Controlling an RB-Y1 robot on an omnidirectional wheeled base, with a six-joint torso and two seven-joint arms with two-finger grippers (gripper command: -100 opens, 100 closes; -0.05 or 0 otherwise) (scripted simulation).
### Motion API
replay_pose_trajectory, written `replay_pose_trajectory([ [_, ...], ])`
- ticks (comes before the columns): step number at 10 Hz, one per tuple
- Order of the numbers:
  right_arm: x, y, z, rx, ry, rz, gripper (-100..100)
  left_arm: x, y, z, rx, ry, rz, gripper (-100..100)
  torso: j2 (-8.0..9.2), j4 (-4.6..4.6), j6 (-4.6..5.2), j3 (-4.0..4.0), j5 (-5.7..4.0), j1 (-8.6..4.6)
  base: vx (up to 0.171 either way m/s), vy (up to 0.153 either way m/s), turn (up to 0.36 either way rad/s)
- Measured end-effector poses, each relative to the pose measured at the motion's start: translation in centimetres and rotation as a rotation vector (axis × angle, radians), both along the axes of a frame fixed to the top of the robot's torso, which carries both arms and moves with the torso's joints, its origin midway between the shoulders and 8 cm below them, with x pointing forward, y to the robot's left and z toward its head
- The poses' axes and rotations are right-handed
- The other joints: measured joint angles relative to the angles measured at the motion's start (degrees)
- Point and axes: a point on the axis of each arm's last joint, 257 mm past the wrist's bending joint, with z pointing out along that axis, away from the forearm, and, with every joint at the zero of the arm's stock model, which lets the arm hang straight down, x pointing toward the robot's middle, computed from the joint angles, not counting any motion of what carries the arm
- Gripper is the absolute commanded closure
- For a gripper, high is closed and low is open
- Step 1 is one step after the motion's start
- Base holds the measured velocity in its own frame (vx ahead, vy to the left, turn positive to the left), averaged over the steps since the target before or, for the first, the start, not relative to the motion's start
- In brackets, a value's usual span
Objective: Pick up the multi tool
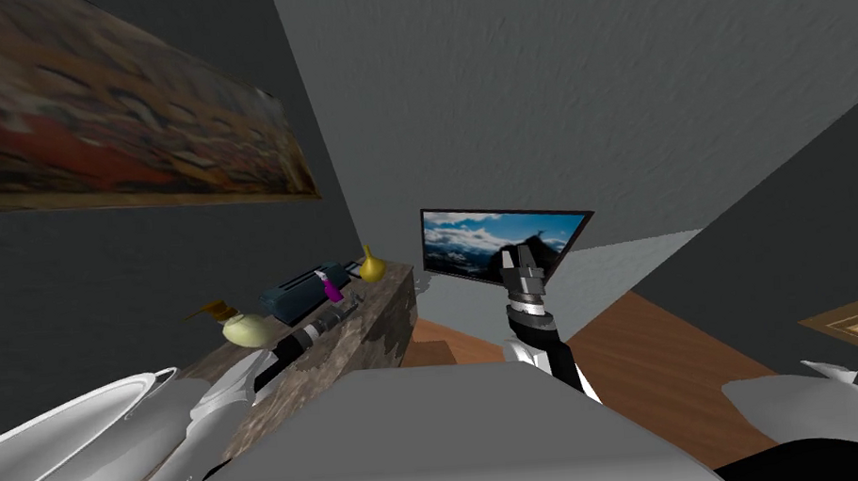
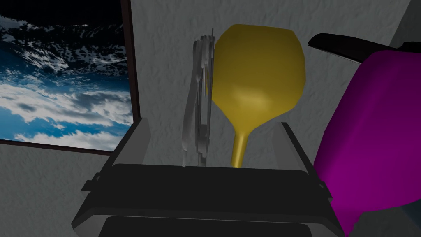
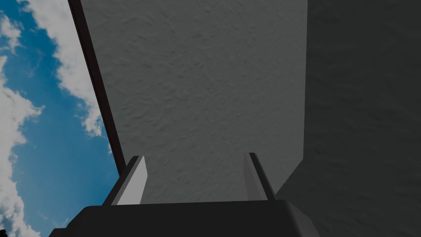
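The multi tool (image 2: 199, 103) is a thin silver bundle of folded blades. It stands on edge in the gap of my left gripper (image 2: 212, 121), nearer one finger. That gripper is open and its fingers (image 2: 137, 138) do not touch the tool. In the head view my left arm reaches along a stone-topped counter (image 1: 381, 326), and the left gripper (image 1: 347, 307) is at the tool (image 1: 356, 299). My right gripper (image 1: 520, 257) hangs raised off the counter's end, open with nothing between its fingers (image 3: 135, 181).
A yellow long-necked vase (image 2: 257, 78) stands just beyond the tool, and a magenta bottle (image 2: 370, 135) is close beside one finger. On the counter also sit a dark blue box (image 1: 303, 289) and a cream pot (image 1: 249, 328). A framed sky picture (image 1: 502, 237) hangs on the wall behind.
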Motion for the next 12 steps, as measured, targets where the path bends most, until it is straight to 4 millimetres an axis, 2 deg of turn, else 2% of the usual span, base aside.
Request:
replay_pose_trajectory([
  [7, 0.0, 0.0, 0.0, 0.0, 0.0, 0.0, 0, -5.1, 3.3, 0.2, -0.003, -0.004, -0.038, -100, -0.09, -0.08, 0.06, -0.09, 0.12, 0.15, 0.11, -0.075, 0.046],
  [8, 0.0, 0.0, 0.0, 0.0, 0.0, 0.0, 0, -5.7, 4.5, 0.4, -0.005, -0.003, -0.031, -100, -0.22, -0.1, 0.05, -0.16, 0.11, 0.12, 0.117, -0.069, 0.032],
  [10, 0.0, 0.0, 0.0, 0.0, 0.0, 0.0, 0, -7.8, 5.2, 0.9, -0.006, -0.012, -0.042, -100, -0.13, -0.09, 0.04, -0.11, 0.11, 0.1, 0.092, -0.072, 0.045],
  [12, 0.0, 0.0, 0.0, 0.0, 0.0, 0.0, 0, -9.0, 6.0, 1.4, -0.003, -0.026, -0.046, -100, -0.11, -0.08, 0.06, -0.1, 0.12, 0.14, 0.101, -0.072, 0.043],
])
